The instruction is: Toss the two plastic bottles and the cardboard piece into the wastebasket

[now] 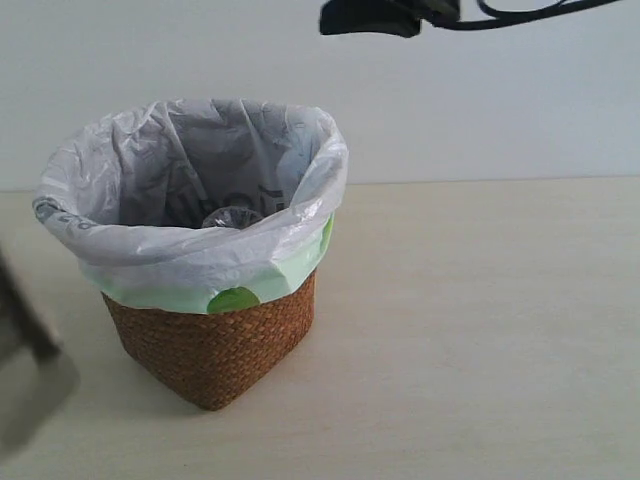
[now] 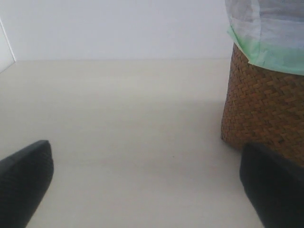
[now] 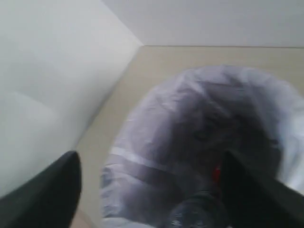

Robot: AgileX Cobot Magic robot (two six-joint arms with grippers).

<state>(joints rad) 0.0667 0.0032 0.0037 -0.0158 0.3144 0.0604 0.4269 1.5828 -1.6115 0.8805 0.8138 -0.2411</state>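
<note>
Left gripper [image 2: 146, 147], jaws wide and empty, sits low beside the wastebasket [image 1: 215, 345] — right gripper [image 3: 149, 159] hovers over its mouth, jaws spread, holding nothing.

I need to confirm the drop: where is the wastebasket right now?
The wastebasket stands on the table, left of centre in the exterior view, close beside the left gripper and below the open right gripper.

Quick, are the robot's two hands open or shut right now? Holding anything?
Left gripper: open, holding nothing.
Right gripper: open, holding nothing, over the basket.
</note>
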